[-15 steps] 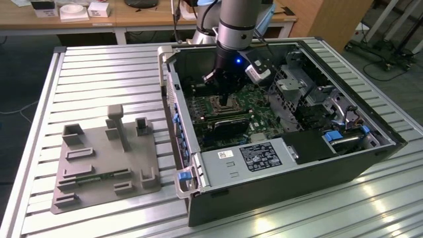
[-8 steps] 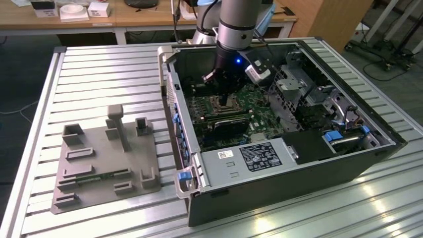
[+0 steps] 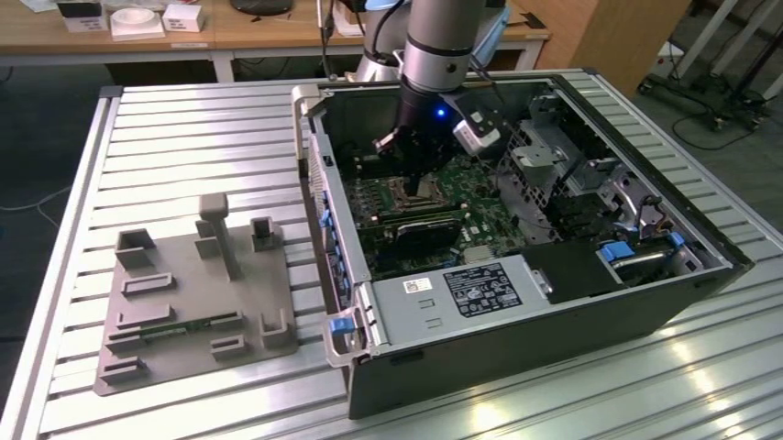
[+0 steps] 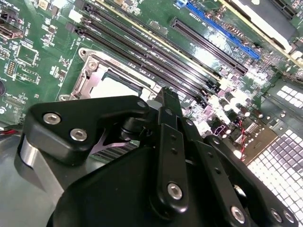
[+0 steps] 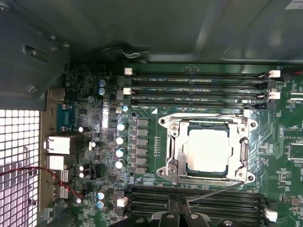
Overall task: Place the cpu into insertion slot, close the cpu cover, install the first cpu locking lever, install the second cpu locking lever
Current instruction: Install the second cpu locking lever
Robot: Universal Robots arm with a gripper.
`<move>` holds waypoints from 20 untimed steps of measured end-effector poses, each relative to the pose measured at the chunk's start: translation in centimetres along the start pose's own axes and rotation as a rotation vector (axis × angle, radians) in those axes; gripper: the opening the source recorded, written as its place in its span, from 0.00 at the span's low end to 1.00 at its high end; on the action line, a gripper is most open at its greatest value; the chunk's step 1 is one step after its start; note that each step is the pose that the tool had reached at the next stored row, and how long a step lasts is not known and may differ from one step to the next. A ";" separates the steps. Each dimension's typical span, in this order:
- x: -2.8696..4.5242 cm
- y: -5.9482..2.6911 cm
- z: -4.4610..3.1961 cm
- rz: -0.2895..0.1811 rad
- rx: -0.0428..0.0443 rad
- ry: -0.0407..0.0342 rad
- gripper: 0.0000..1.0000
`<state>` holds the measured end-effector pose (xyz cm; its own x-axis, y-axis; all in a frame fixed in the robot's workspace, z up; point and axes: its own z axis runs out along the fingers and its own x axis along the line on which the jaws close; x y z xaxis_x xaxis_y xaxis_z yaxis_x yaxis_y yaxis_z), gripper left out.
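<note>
Shows the cpu [image 5: 209, 150] seated flat in the insertion slot [image 5: 189, 169], pale metal top facing up, in both wrist views [image 4: 113, 87]. Shows the cpu cover [image 5: 174, 151] folded down around the chip, framing it on all four sides. Picks out one thin wire locking lever [image 5: 215, 191] slanting away from the socket edge nearest the gripper [image 5: 184, 220], apparently not hooked. Finds a second wire [image 5: 208, 115] lying along the opposite edge, close against the frame; cannot tell whether latched.

Puts the gripper [image 3: 423, 179] low inside the computer case [image 3: 367, 348], just over the socket area, at about 12 o'clock in the exterior view. Finds the gripper fully shut, and sees nothing carried in it.

Judged as the lever stage, chip and cover looking done. To do it well: meet the free wire near its outer end, press down and sideways in one smooth sweep so that it tucks under its retaining hook, keep clear of the memory slots [image 5: 199, 87] flanking the socket, and avoid loading the cover or the green motherboard [image 5: 151, 99] at an angle.

Beyond the case, at 9 o'clock in the exterior view, takes in a grey parts fixture [image 3: 183, 302] on the slatted metal table [image 3: 183, 137].
</note>
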<state>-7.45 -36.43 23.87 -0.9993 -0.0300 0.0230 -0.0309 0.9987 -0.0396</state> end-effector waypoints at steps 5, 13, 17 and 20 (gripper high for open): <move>-0.01 0.01 0.17 0.000 -0.0002 0.0011 0.10; -0.02 0.02 0.50 0.000 -0.0002 0.0011 0.10; -0.02 0.03 0.76 0.000 -0.0001 0.0014 0.10; -0.02 0.04 0.99 0.000 -0.0002 0.0017 0.10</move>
<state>-7.45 -36.43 22.88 -0.9992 -0.0300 0.0247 -0.0309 0.9987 -0.0394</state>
